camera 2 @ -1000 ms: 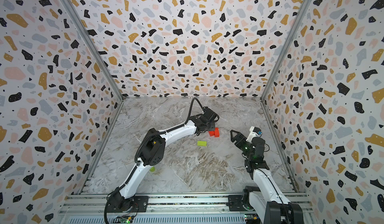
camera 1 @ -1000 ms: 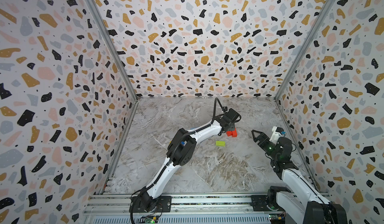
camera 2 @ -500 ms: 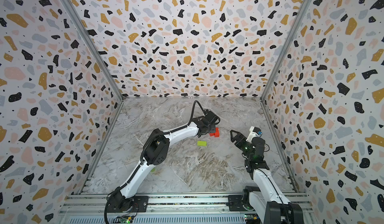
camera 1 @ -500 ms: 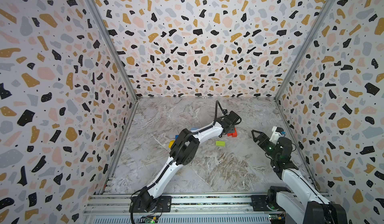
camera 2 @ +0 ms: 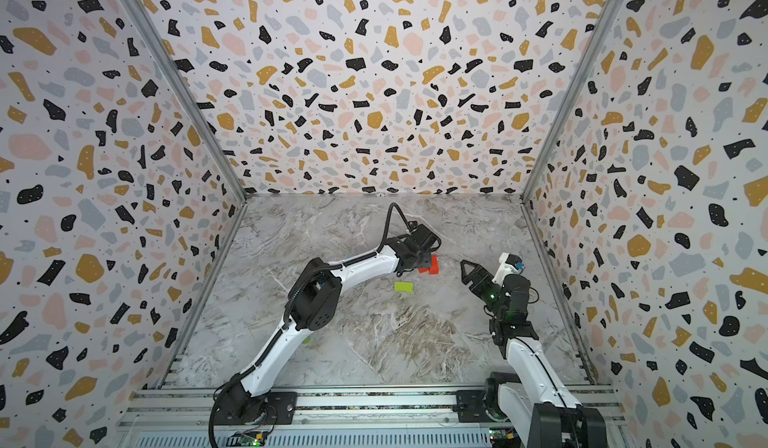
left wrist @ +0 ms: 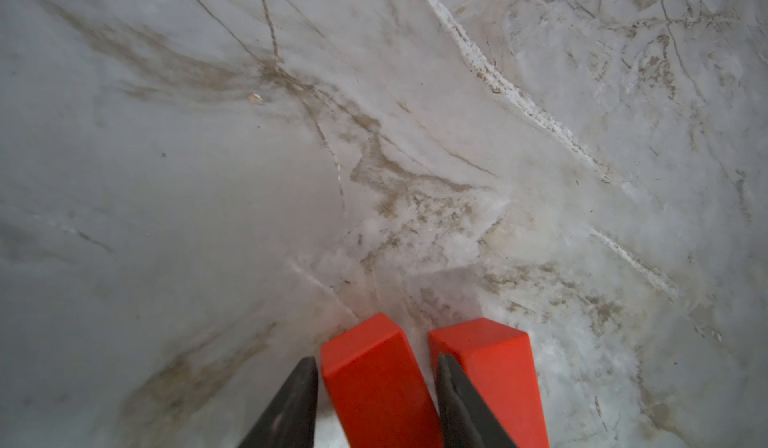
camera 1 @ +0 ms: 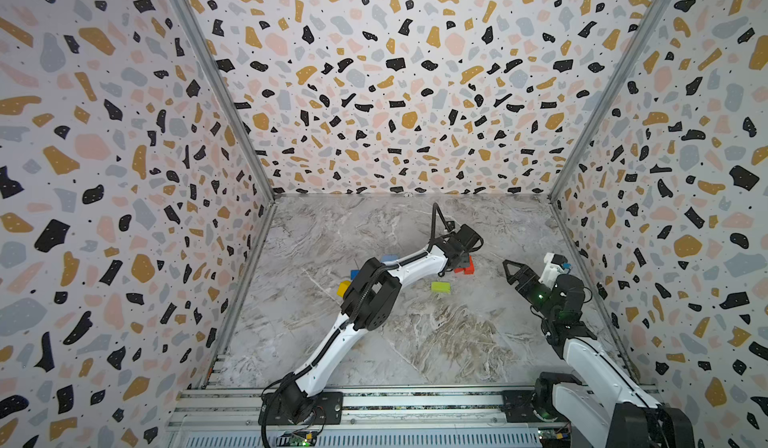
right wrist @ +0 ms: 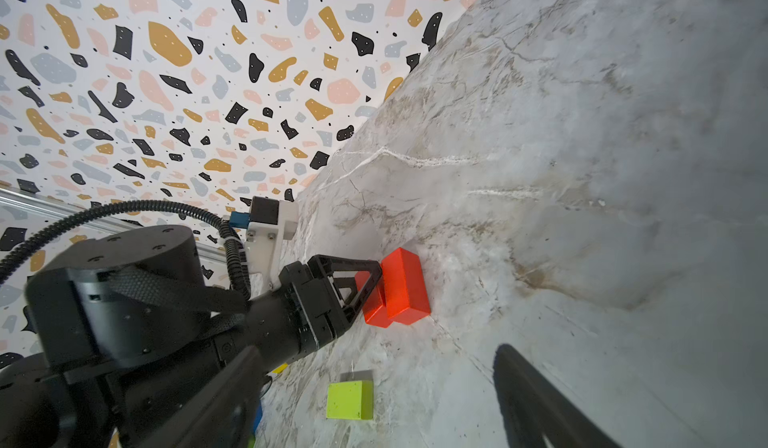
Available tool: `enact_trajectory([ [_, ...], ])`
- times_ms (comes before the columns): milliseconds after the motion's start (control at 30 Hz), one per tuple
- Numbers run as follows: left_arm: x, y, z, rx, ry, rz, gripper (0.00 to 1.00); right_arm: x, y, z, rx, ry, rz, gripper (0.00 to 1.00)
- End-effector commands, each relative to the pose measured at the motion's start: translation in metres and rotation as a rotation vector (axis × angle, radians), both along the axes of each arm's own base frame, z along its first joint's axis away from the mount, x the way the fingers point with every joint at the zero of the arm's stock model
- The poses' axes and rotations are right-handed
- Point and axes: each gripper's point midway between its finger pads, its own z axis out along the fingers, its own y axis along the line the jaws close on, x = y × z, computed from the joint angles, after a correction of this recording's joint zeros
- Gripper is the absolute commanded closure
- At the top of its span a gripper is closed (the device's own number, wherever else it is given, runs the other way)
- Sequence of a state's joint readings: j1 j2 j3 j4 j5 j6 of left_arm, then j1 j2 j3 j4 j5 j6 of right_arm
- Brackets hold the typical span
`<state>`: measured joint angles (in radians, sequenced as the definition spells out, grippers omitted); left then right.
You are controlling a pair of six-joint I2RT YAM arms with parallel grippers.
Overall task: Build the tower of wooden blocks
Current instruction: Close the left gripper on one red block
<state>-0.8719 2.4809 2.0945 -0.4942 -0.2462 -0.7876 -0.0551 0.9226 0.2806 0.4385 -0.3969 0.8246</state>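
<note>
Two red wood blocks (left wrist: 374, 383) (left wrist: 494, 375) lie side by side on the marble floor, mid-right in both top views (camera 1: 466, 265) (camera 2: 430, 265). My left gripper (left wrist: 376, 377) is low over them. It straddles one red block (right wrist: 374, 311), and a thin sliver of floor shows beside one finger (left wrist: 301, 396). The other finger sits in the gap between the two reds. My right gripper (camera 1: 510, 270) (right wrist: 376, 356) hangs open and empty to the right. A lime block (camera 1: 440, 287) (right wrist: 349, 400) lies in front of the reds. The wood block tower is out of view.
Yellow (camera 1: 343, 288), blue (camera 1: 354, 274) and light blue (camera 1: 389, 258) blocks lie behind my left arm's elbow. Patterned walls close the floor on three sides, and a metal rail (camera 1: 415, 402) runs along the front.
My left gripper's jaws have narrowed around the red block. The left arm's elbow has shifted, uncovering the yellow and blue blocks. The right arm has not moved.
</note>
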Motion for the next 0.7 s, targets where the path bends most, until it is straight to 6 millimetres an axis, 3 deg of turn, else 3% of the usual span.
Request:
enact_trajectory([
  [0, -0.002, 0.006, -0.015, 0.059, 0.007, -0.003, 0.57, 0.000, 0.002, 0.011, -0.014, -0.040, 0.013, 0.12],
  [267, -0.003, 0.024, -0.019, 0.158, 0.007, -0.027, 0.62, 0.000, 0.002, 0.012, -0.017, -0.045, 0.013, 0.12],
  [667, -0.002, 0.047, 0.000, 0.249, -0.020, -0.043, 0.73, 0.001, 0.003, 0.010, -0.015, -0.039, 0.020, 0.12],
])
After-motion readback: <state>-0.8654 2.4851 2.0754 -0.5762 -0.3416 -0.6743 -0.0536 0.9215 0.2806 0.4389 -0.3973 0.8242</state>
